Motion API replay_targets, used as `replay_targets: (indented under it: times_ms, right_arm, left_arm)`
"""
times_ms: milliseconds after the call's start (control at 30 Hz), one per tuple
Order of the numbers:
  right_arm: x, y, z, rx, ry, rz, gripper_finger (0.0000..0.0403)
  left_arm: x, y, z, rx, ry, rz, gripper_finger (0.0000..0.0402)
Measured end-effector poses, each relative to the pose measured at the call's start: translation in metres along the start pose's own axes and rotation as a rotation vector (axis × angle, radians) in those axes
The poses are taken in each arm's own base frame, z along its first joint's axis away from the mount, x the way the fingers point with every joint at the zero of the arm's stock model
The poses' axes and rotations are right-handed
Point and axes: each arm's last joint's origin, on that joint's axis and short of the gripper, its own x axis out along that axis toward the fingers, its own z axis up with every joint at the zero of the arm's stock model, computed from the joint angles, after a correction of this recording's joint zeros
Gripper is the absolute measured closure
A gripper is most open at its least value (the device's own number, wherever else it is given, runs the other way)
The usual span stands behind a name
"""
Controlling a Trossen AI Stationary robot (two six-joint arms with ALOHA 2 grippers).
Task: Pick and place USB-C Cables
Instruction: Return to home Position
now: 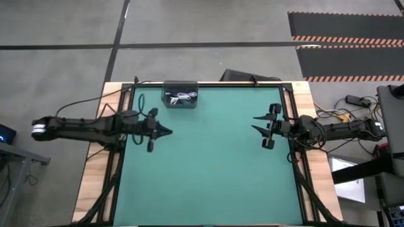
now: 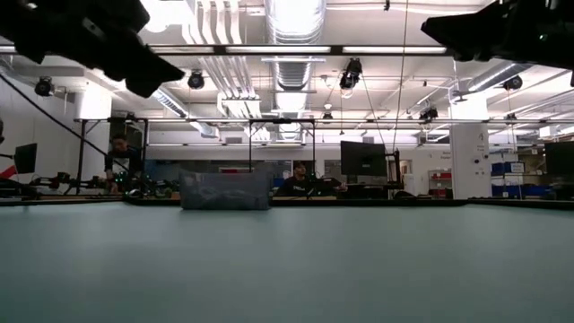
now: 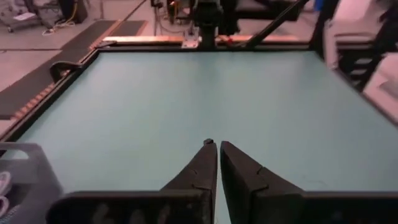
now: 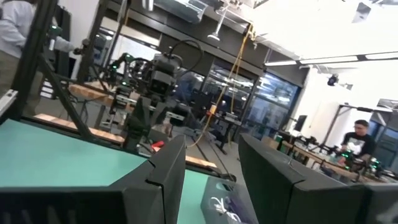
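While USB-C Cables (image 1: 183,97) lie in the far-edge bin (image 1: 180,84), left pincer (image 1: 169,132) hovers clenched, right pincer (image 1: 254,123) released

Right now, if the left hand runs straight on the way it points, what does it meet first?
The way looks free over the green table, with nothing lying in that line. Level across, the left hand, shut, would likely reach the right hand, open and facing it. The bin sits off to the side.

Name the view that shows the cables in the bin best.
The high view: it looks straight down into the bin at the cables. The low view shows only the bin's wall; each wrist view catches a bin corner and some cable.
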Motion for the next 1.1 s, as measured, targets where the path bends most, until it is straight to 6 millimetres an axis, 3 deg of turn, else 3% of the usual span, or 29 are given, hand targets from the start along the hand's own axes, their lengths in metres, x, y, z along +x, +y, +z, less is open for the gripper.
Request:
replay_targets:
  times_ms: [300, 500, 1100]
  right_arm:
    - [0.0, -0.001, 0.0, -0.026, 0.011, -0.026, 0.0262]
    - [0.0, -0.002, 0.0, -0.043, 0.012, -0.047, 0.0271]
    - [0.0, -0.001, 0.0, -0.07, 0.02, -0.044, 0.0299]
  left_arm:
    - [-0.015, -0.007, -0.037, -0.174, -0.064, -0.095, 0.0401]
    - [-0.012, -0.02, -0.056, -0.139, -0.136, -0.201, 0.0401]
    - [-0.028, -0.024, -0.059, -0.073, -0.161, -0.229, 0.0402]
